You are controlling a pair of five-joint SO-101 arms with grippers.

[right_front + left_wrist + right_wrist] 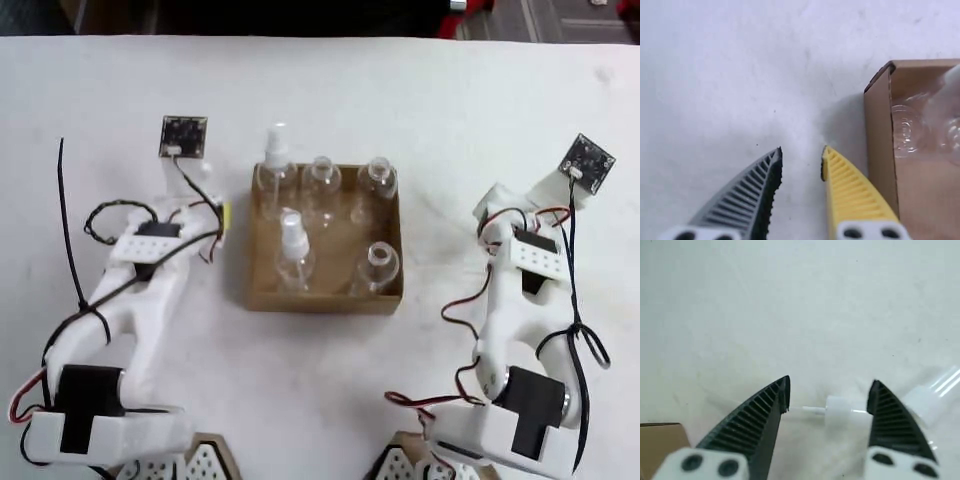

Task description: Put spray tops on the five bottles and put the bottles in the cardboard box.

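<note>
Five clear plastic bottles [378, 190] in brown cardboard box [325, 298]. left fingers [852, 190] spread beside box; right fingers [755, 420] spread over white spray top [839, 412].

The cardboard box [326, 297] in the middle of the high view is matt brown cardboard with raw-cut edges. The bottles [321, 185] in it are clear glossy plastic, and two of them carry white plastic spray tops [277, 143]. The table [450, 100] has a white matt surface, smooth and faintly mottled; the arm shells [140, 300] are matt white plastic, the left gripper [802, 150] has one grey and one yellow ribbed plastic finger [850, 195], the right gripper [830, 381] has black ribbed fingers [750, 430], and a loose spray top [840, 411] at the lower centre of the right wrist view is smooth white plastic.
</note>
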